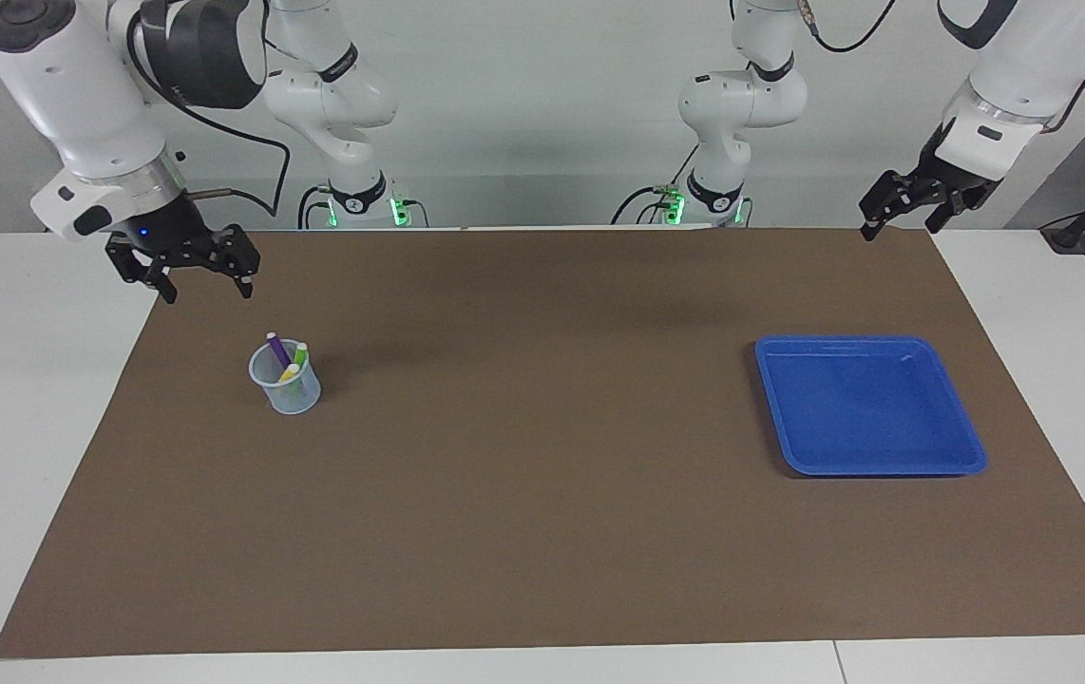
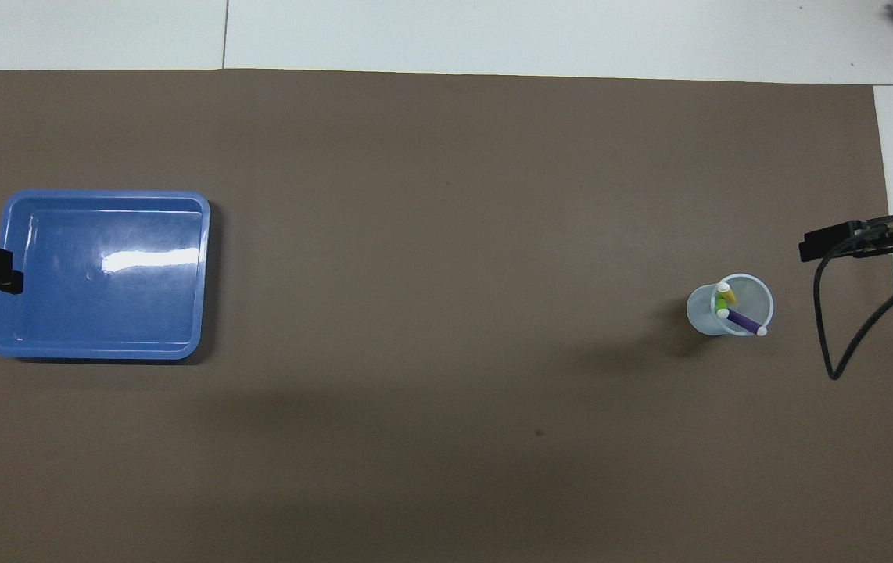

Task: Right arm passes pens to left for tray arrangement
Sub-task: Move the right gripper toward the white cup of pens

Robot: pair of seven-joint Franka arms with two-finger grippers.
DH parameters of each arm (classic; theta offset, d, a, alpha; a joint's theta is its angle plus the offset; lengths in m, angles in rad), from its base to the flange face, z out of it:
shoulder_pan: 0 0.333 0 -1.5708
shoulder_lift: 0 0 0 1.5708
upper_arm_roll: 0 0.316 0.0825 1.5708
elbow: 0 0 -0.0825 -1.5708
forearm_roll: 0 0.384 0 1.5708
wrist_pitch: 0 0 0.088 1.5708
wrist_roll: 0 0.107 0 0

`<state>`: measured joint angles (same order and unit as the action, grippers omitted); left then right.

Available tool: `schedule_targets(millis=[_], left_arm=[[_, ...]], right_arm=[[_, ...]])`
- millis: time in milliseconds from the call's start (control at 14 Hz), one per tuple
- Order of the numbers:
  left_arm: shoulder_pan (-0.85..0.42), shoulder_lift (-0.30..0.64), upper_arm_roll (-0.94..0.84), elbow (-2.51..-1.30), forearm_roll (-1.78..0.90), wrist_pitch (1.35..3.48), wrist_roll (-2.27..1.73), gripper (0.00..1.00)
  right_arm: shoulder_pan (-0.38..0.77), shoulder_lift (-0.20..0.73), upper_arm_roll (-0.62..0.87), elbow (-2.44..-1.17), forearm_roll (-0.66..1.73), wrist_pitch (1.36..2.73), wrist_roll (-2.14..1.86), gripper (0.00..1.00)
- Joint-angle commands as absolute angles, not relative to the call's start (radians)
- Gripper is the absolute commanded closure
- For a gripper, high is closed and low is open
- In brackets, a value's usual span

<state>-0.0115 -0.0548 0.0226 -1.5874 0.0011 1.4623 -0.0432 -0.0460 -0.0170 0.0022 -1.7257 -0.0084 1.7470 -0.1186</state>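
Three pens, purple [image 1: 276, 349], green [image 1: 301, 354] and yellow [image 1: 290, 372], stand tips up in a small translucent cup [image 1: 286, 391] at the right arm's end of the brown mat. From overhead the pens [image 2: 737, 313] lean together inside the cup [image 2: 701, 313]. My right gripper [image 1: 205, 293] hangs open and empty over the mat's corner beside the cup, not touching it. The blue tray [image 1: 870, 408] lies empty at the left arm's end. My left gripper [image 1: 896, 231] waits open and empty over the mat's corner there, apart from the tray [image 2: 102, 313].
The brown mat [image 1: 542, 475] covers most of the white table [image 1: 20, 380]. Both arm bases [image 1: 362, 195] stand along the table's edge at the robots' end. A black cable [image 2: 845, 328] loops from the right wrist over the mat's edge.
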Motion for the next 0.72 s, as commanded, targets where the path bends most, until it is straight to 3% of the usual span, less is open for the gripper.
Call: schedule_targets(millis=[0,644], left_arm=[[0.0,-0.086,0.018,-1.623,-0.006,1.48,-0.044,0.0],[0.003,-0.095,0.018,-1.643,-0.006,1.483,-0.04,0.0]], right_arm=[[-0.026,-0.077,0.006,-1.845,0.006,1.819,-0.083,0.0],[0.021,-0.019,0.006,-1.914,0.006,1.948,-0.058,0.0]])
